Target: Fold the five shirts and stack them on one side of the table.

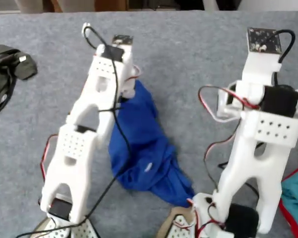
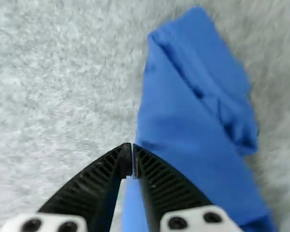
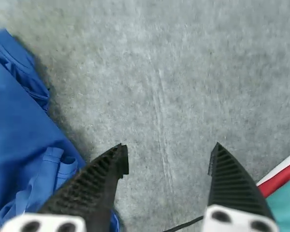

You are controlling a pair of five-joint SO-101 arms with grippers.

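Observation:
A crumpled blue shirt (image 1: 146, 153) lies in the middle of the grey table (image 1: 188, 54). My left gripper (image 2: 132, 159) is shut at the shirt's far end, with blue cloth (image 2: 193, 140) showing between the jaws behind the tips. In the high view the left arm (image 1: 82, 144) stretches over the shirt's left side. My right gripper (image 3: 166, 154) hangs open over bare table, its fingers (image 3: 94, 186) empty, just right of the blue shirt (image 3: 19, 145). A dark green shirt (image 1: 5, 74) lies bunched at the far left. A teal and red shirt (image 1: 295, 196) sits at the right edge.
The right arm (image 1: 258, 148) stands upright between the blue shirt and the teal and red shirt (image 3: 282, 186). Cables run along both arms and near the front edge. Bare table stretches across the back and between the two arms.

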